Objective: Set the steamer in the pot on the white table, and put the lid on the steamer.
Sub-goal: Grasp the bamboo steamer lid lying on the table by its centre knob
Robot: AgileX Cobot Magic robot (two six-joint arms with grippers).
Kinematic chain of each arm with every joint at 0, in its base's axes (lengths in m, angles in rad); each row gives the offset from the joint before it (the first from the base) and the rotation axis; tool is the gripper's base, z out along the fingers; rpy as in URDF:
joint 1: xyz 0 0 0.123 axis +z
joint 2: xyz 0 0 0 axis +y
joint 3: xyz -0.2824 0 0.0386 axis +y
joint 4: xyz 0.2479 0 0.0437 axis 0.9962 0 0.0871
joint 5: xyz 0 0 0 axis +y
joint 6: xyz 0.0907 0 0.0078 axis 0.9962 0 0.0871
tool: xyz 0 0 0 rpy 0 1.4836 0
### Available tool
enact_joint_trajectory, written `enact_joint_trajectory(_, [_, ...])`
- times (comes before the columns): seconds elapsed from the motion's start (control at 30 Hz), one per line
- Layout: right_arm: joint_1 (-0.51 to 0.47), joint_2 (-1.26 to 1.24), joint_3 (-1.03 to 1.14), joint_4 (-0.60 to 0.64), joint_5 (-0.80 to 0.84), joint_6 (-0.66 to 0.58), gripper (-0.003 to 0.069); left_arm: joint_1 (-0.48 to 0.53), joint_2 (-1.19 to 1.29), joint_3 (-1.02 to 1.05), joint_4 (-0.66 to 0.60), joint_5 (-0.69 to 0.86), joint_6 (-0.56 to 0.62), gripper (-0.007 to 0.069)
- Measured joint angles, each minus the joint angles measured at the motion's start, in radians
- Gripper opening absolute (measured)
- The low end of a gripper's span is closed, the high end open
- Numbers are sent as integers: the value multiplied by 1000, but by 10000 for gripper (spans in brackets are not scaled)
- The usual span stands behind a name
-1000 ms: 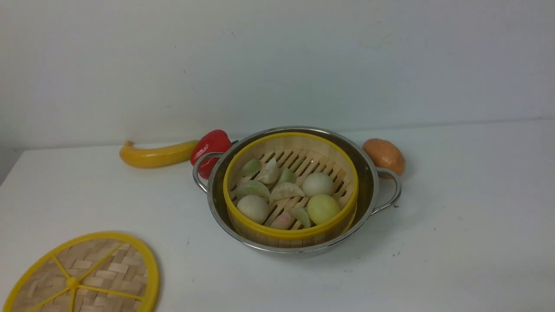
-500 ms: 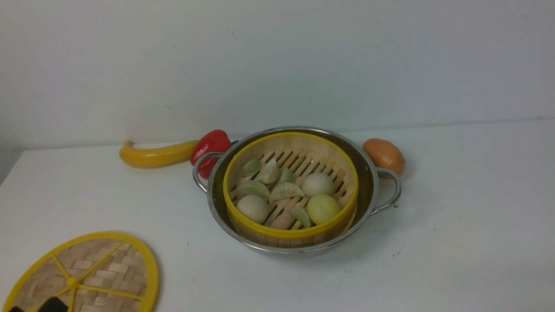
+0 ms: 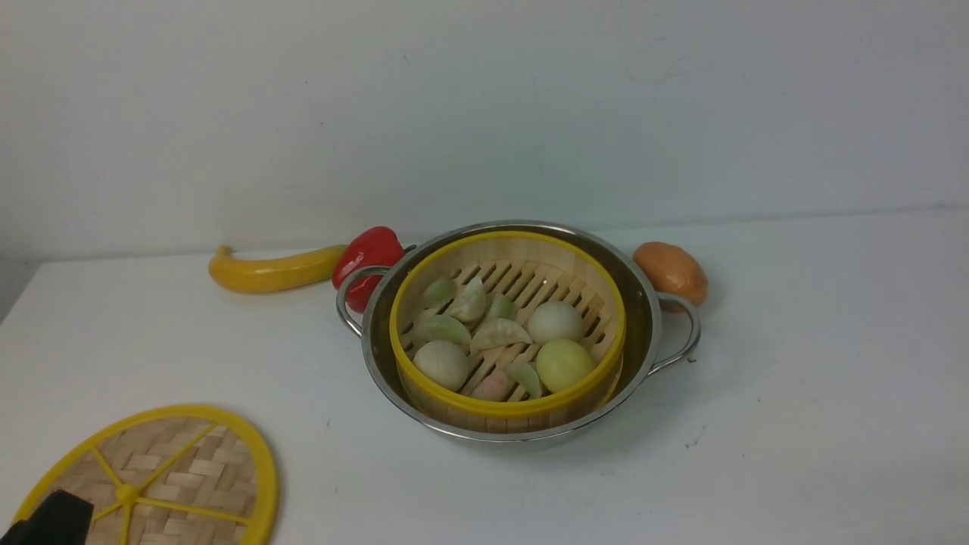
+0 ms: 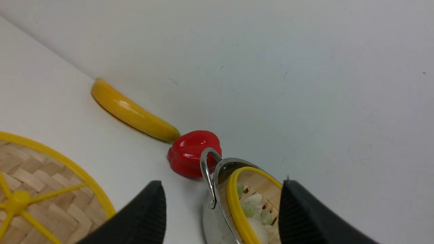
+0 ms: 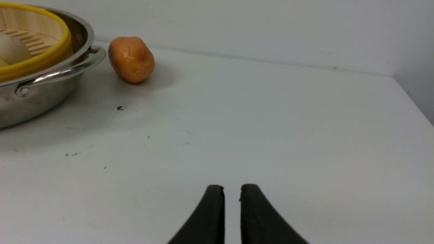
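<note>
White table (image 3: 795, 378) carries the pot (image 3: 645, 322) with the steamer (image 3: 507, 409) seated inside. The lid (image 3: 189, 469) lies flat by my left gripper (image 4: 222, 195), jaws spread wide. My right gripper (image 5: 232, 193) is pinched closed, idle. I risk the thin disc skidding away under a poor pinch. I see no legible writing.

On the white table (image 3: 795, 393), in the middle: the steamer (image 3: 507, 409) inside the pot (image 3: 642, 318). Behind-left of the pot, just beside: pepper (image 3: 369, 250), further left banana (image 3: 272, 271). Behind-right: potato (image 3: 670, 271). Front-left: the lid (image 3: 189, 469).
</note>
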Motion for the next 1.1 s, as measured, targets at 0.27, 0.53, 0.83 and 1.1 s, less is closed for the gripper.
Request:
enact_joint_trajectory(0.27, [0,0,0,0,0,0,78,0,0,-12,14,-95,28,421])
enact_joint_trajectory(0.53, [0,0,0,0,0,0,87,0,83,-298,104,272,166,421])
enact_joint_trajectory(0.83, [0,0,0,0,0,0,97,0,396,-659,219,804,153,421])
enact_joint_trajectory(1.1, [0,0,0,0,-2,0,107,0,717,-923,560,1092,60,421])
